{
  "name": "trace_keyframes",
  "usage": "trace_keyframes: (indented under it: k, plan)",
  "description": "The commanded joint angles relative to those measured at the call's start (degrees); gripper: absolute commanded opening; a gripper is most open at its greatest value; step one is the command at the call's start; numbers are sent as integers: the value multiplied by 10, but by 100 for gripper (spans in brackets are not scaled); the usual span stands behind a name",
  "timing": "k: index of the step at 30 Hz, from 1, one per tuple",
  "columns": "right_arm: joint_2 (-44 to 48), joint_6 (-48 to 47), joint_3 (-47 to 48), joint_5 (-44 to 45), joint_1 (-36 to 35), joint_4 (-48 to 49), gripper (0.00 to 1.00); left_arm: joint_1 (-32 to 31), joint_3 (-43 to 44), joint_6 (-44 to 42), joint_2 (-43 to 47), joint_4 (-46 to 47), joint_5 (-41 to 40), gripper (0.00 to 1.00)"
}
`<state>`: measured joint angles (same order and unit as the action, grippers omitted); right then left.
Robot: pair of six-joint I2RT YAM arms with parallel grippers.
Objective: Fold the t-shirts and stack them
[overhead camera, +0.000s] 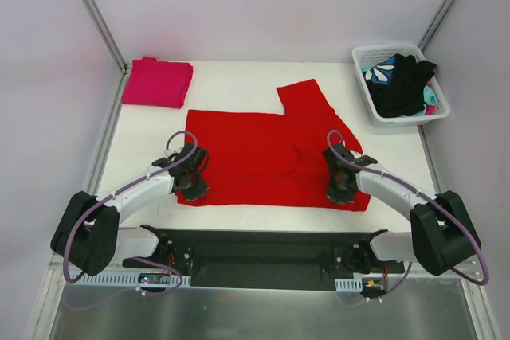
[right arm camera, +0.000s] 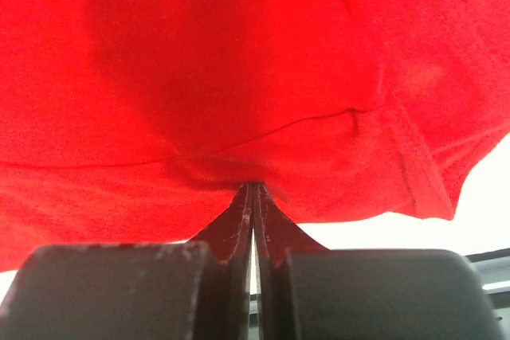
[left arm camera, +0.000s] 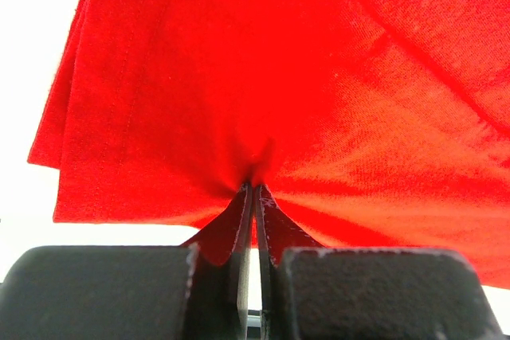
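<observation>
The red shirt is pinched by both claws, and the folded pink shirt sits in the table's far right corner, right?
Wrong corner: the top view shows the folded pink shirt in the far left corner. The left claw and right claw do pinch the red shirt.

Two white arms [overhead camera: 143, 193], chunky black joints [overhead camera: 88, 232], looping purple cables [overhead camera: 127, 186]

I see the bright red t-shirt [overhead camera: 263, 153] spread mostly flat in the middle of the surface [overhead camera: 239, 77], one sleeve sticking out at its far right, its near edge pinched by my left claw [left arm camera: 253, 190] and right claw [right arm camera: 253, 187]. The magenta-pink t-shirt [overhead camera: 157, 82] lies folded at the far left corner. The black garment [overhead camera: 402, 85] and the teal-and-white patterned garment [overhead camera: 378, 73] sit bunched in the white basket [overhead camera: 414, 119], far right.
</observation>
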<state>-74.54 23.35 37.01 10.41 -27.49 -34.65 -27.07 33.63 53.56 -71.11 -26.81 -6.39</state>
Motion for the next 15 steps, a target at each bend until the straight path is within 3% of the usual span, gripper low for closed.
trace_keyframes:
  k: [1,7,15]
  plan:
    - [-5,49,-9,104,-1,-75,1,-6,0,-7,14,-24,-11,0]
    - [-1,89,6,130,-9,-143,1,-6,-9,-4,28,-25,-9,0]
    - [5,98,8,134,-20,-159,1,-6,-19,0,62,-43,-6,0]
